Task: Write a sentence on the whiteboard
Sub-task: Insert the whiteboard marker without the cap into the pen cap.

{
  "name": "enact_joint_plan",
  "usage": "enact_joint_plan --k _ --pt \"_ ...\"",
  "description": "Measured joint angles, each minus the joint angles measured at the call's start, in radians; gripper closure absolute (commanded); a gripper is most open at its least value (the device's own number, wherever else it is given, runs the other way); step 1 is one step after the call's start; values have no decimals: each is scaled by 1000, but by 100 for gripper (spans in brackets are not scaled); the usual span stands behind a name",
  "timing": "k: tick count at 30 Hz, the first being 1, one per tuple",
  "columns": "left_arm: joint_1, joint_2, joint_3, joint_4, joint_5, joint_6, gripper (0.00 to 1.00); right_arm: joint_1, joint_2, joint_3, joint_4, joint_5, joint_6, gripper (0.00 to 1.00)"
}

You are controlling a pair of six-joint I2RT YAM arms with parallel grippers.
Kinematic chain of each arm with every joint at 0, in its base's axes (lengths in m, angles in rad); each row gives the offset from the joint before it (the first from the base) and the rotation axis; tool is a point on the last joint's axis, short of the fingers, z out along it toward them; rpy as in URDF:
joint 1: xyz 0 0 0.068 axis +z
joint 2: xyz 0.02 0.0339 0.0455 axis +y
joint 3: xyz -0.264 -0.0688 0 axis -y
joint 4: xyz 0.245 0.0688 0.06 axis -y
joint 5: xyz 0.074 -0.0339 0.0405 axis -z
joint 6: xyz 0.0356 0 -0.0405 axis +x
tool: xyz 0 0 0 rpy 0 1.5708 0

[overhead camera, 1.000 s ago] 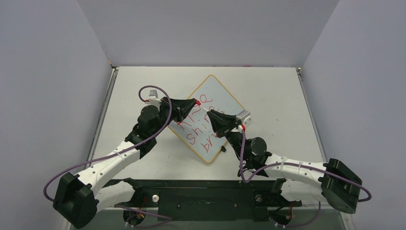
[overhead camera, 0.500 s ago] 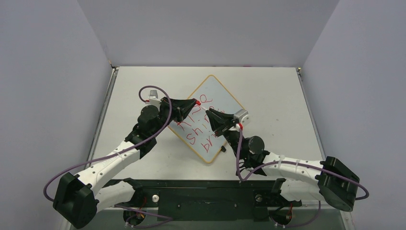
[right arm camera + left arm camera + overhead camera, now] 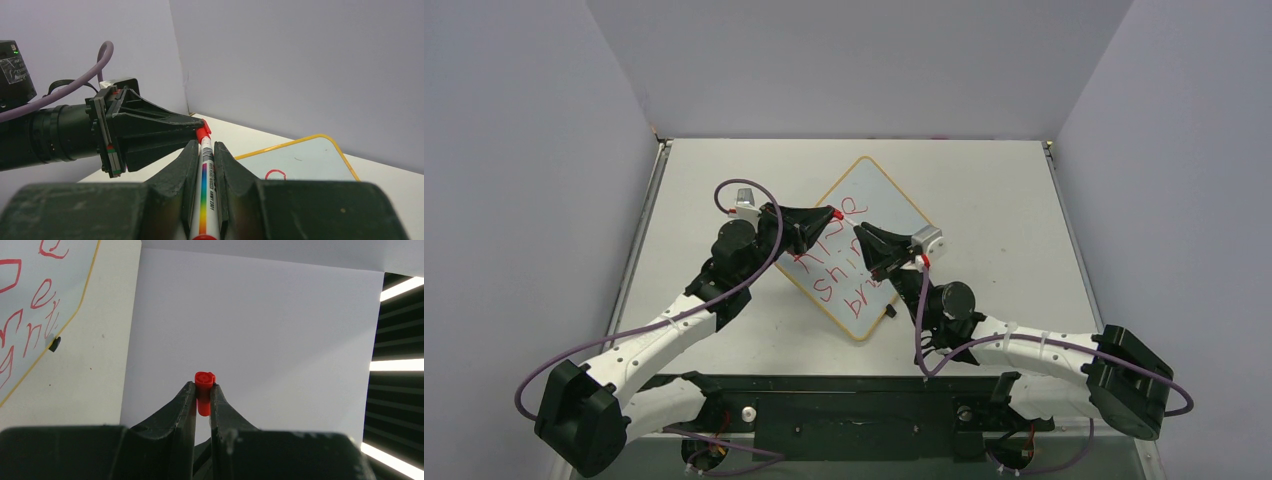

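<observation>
Flat on the grey bench [image 3: 984, 180] lies the whiteboard [image 3: 886, 205], turned cornerwise like a diamond, with lines of red handwriting across it. Above the whiteboard's left edge hangs the left end effector [image 3: 834, 214], its fingers pressed together on a red cap [image 3: 204, 385]. Over the whiteboard's written middle hangs the right end effector [image 3: 860, 232], pointing at the left one and clamped on a white marker [image 3: 206, 200] with a rainbow stripe down its barrel. Above the whiteboard's left part the marker's tip meets the red cap; whether it has entered the cap cannot be told. One small black clip [image 3: 890, 311] sits on the whiteboard's near right edge.
</observation>
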Motion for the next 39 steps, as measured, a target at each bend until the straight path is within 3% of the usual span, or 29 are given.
enact_joint_plan --k 39 --pt "2 7 0 5 10 -42 100 0 10 33 -47 26 0 100"
